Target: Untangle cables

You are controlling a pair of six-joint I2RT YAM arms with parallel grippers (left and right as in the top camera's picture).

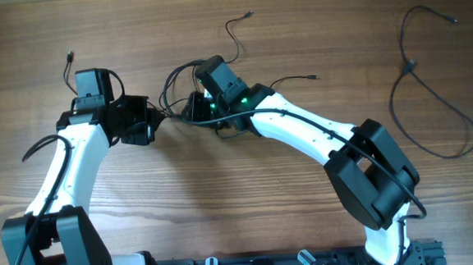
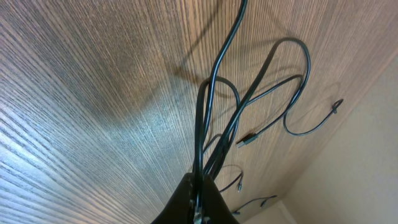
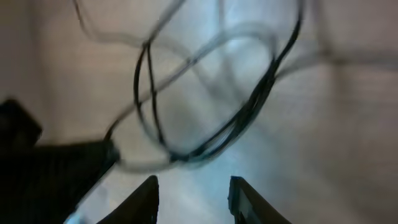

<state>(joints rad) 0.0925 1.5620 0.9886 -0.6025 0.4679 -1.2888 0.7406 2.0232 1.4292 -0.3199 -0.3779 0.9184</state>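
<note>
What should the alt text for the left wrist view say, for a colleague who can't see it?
The left gripper is shut on a bundle of thin black cables, which fan out from its fingertips and loop over the wooden table. Several small plug ends show among the cables, right of centre.

My left gripper point(image 1: 157, 118) and right gripper point(image 1: 191, 111) sit close together mid-table point(image 1: 249, 206), tangled cables point(image 1: 166, 87) bunched between and just behind them. One separate cable point(image 1: 410, 64) lies well apart, looped at far right
</note>
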